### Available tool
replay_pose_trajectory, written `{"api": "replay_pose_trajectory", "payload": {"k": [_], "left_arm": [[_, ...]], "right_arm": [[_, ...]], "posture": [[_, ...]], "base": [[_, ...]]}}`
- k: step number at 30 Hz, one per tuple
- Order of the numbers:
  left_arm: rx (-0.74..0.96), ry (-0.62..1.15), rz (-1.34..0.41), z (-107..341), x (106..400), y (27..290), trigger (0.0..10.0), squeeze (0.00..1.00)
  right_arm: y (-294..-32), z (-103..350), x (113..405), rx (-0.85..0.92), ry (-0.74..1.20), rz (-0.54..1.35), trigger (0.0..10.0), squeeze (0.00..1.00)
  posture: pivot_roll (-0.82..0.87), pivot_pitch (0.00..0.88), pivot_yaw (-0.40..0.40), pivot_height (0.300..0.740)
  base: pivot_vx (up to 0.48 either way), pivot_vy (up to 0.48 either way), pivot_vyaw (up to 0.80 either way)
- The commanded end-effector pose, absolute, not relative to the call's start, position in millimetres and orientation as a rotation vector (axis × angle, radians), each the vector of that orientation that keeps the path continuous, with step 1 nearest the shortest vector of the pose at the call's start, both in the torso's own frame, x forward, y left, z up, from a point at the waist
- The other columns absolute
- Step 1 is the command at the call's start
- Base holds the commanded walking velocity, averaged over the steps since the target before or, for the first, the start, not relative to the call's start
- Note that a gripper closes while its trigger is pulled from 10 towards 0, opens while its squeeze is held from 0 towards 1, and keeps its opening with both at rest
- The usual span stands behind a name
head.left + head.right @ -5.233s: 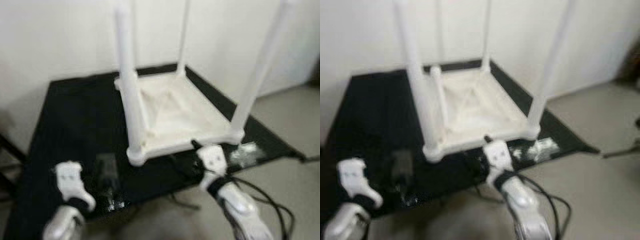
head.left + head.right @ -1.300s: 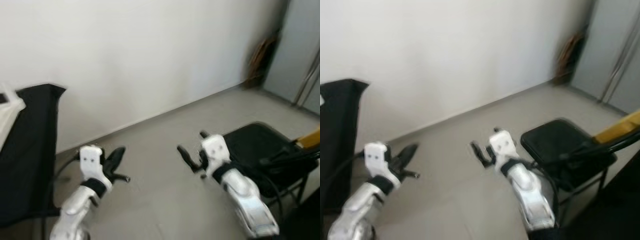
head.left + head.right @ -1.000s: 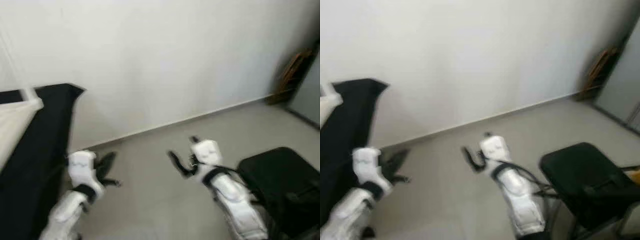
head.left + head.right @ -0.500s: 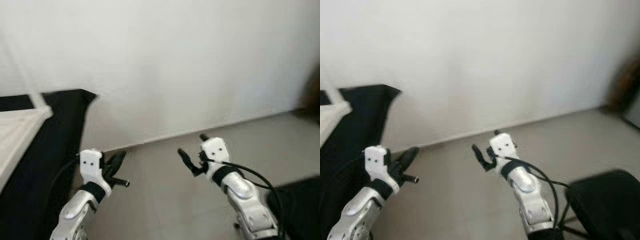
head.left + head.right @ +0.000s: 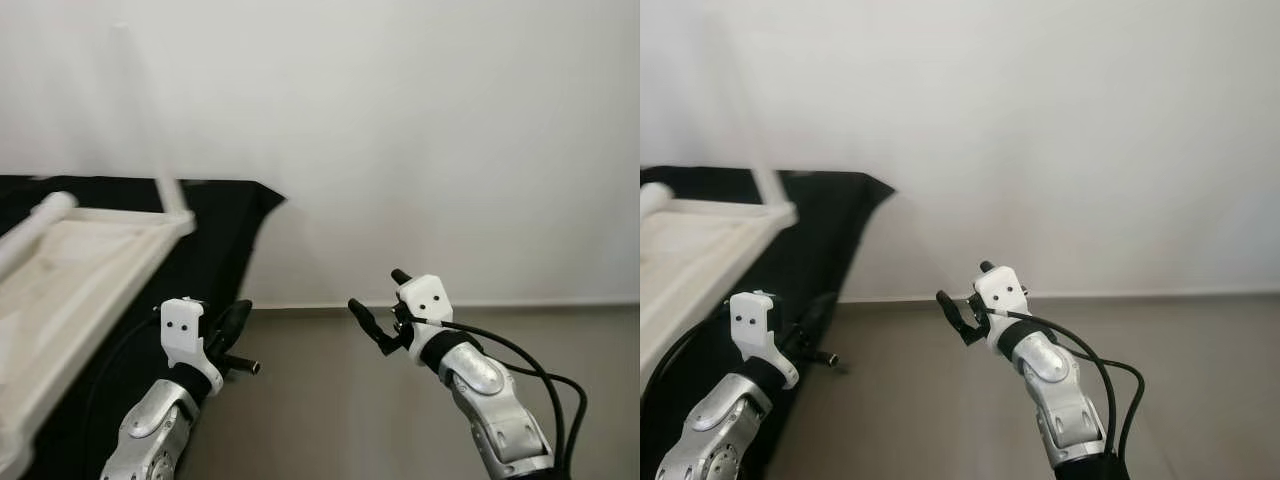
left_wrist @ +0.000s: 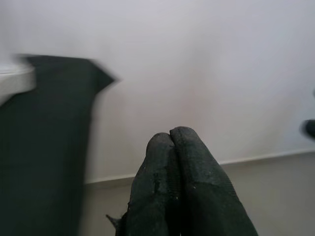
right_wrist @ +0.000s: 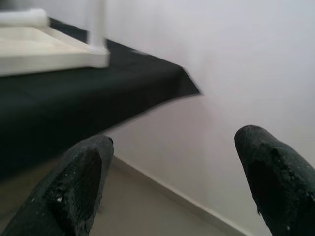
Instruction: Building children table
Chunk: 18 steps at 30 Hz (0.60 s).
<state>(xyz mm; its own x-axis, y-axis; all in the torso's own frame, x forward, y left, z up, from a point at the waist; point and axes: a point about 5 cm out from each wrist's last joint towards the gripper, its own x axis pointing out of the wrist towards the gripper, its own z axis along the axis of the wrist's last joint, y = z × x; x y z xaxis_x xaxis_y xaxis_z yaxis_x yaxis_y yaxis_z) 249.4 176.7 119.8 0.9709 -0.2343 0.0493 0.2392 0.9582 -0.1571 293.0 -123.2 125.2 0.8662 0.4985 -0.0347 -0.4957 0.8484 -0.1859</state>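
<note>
Hands (image 5: 232, 322) (image 5: 378, 303) beside black cloth edge (image 5: 262, 203)

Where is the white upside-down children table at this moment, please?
In the left eye view, the white upside-down children table lies at the robot's far left on a black cloth-covered surface against the white wall, beyond the left gripper.

Left gripper (image 6: 170, 135) jaws pressed together, facing white wall (image 6: 206, 69).

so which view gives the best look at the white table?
Left eye view: the upturned white table lies on the black cloth, with frame and two legs visible. Right eye view cuts it to a corner. Right wrist view shows a corner and leg base; left wrist view, a blurred edge.
</note>
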Motion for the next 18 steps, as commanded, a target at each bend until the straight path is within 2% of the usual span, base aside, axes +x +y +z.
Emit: {"api": "replay_pose_trajectory", "payload": {"k": [1, 18], "left_arm": [[-0.157, -0.042, -0.254, 123.4, 251.4, 173.1, 10.0, 0.00], [-0.119, -0.046, -0.268, 125.2, 251.4, 170.7, 10.0, 0.00]], "right_arm": [[-132.6, 123.4, 291.8, -0.198, -0.007, 0.504, 10.0, 0.00], [-133.0, 124.1, 291.6, -0.191, -0.009, 0.512, 10.0, 0.00]], "posture": [[-0.09, 0.000, 0.010, 0.740], [-0.09, 0.000, 0.011, 0.740]], "base": [[0.345, 0.000, 0.00], [0.345, 0.000, 0.00]]}}
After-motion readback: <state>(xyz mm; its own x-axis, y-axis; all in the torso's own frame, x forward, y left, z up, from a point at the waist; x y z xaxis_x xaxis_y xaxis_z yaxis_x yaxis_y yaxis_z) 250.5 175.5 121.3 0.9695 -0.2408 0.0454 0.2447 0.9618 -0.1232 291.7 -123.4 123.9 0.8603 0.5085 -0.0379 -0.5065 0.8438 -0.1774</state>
